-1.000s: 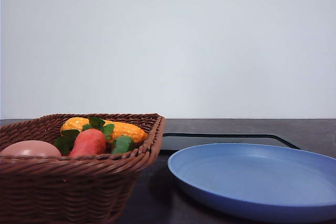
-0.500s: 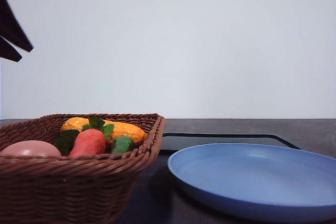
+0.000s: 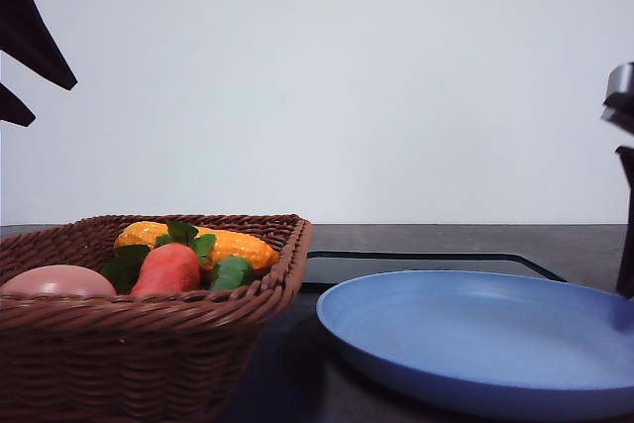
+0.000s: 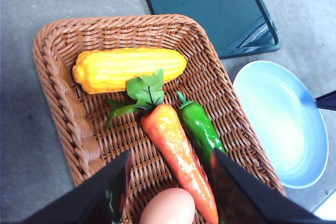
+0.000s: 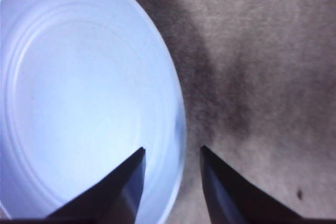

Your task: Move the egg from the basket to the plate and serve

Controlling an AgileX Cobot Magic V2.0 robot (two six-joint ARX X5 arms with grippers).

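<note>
Left wrist | egg (image 4: 168,208) beside carrot (image 4: 179,153) in basket (image 4: 58,93) | both fingers spread

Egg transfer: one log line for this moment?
egg: in basket | left end effector: open above egg | right end effector: open over plate rim | plate: empty

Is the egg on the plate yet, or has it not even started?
Barely started. The pinkish-brown egg lies in the woven wicker basket. The left hand hangs open above it; the right hand is open over the empty light blue plate's rim. Picking, placing and serving remain.
</note>
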